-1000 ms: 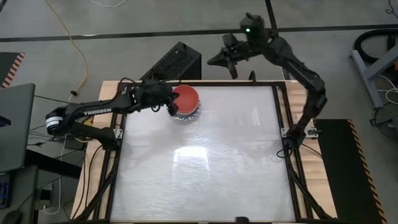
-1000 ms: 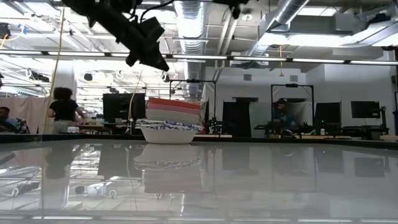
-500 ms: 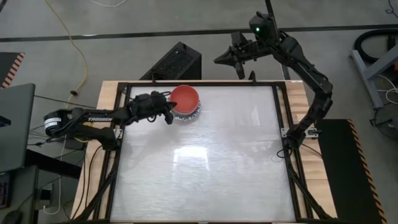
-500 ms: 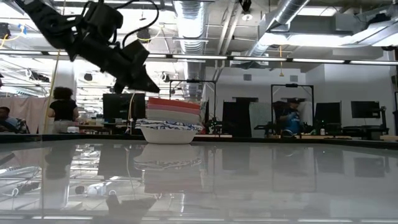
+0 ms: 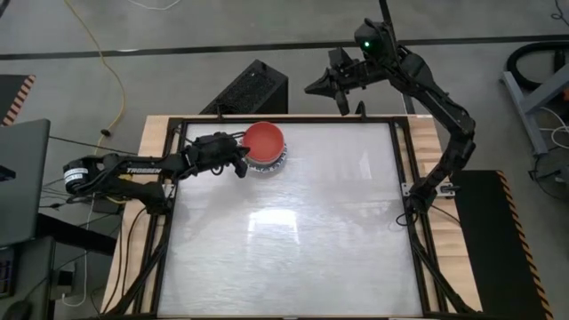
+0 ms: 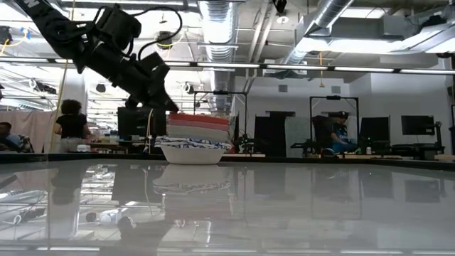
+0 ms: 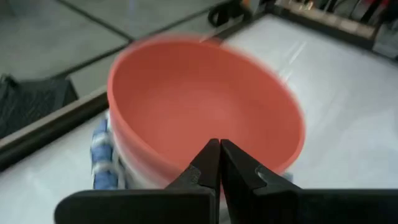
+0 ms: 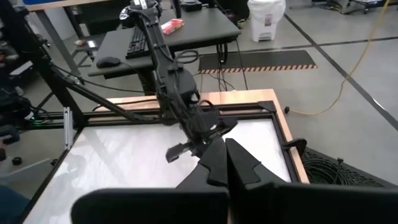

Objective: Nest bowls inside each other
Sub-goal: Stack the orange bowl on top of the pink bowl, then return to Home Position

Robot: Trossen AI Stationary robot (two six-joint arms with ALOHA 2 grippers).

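The bowls (image 5: 265, 148) stand as one stack on the table (image 5: 293, 240), near its far edge, with the red bowl (image 7: 205, 112) on top and a blue-patterned white bowl (image 6: 192, 151) at the bottom. The left gripper (image 5: 242, 164) is just beside the stack, on its left side, with its fingers pressed together and holding nothing. The right gripper (image 5: 325, 86) hangs high beyond the table's far edge, well apart from the stack, also closed and empty.

The dark left arm reaches low and level, its tool (image 5: 242, 165) pinched closed; the dark right arm is raised high, tool (image 5: 342, 100) also closed.
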